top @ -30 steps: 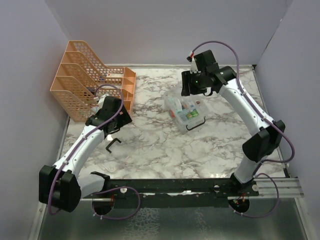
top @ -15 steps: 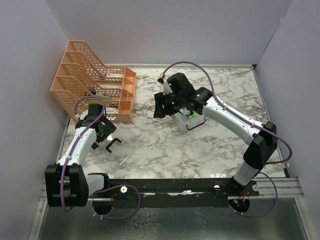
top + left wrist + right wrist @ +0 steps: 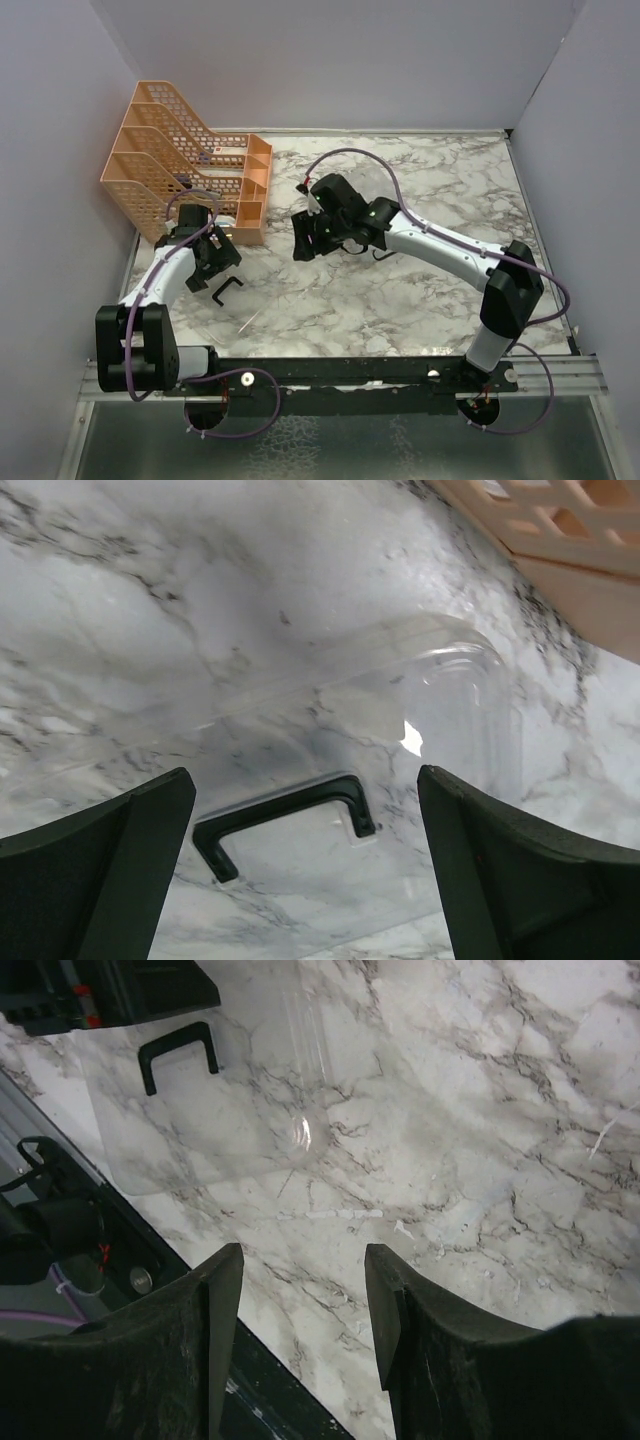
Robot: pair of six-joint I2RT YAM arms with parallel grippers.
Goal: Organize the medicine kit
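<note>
The medicine kit's clear lid [image 3: 440,710] is seen flat on the tabletop [image 3: 120,600] directly under the left gripper [image 3: 305,790], whose fingers are spread wide and empty, with its black handle [image 3: 280,817] running 8-to-2 o'clock, whereas it lies farther off, at 10 o'clock, from the right gripper [image 3: 303,1260], whose fingers are parted on nothing.

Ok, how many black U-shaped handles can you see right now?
2. One handle is on the clear lid lying flat by the left gripper. The other handle peeks out from under the right arm, mid-table; whatever it is attached to is hidden.
</note>
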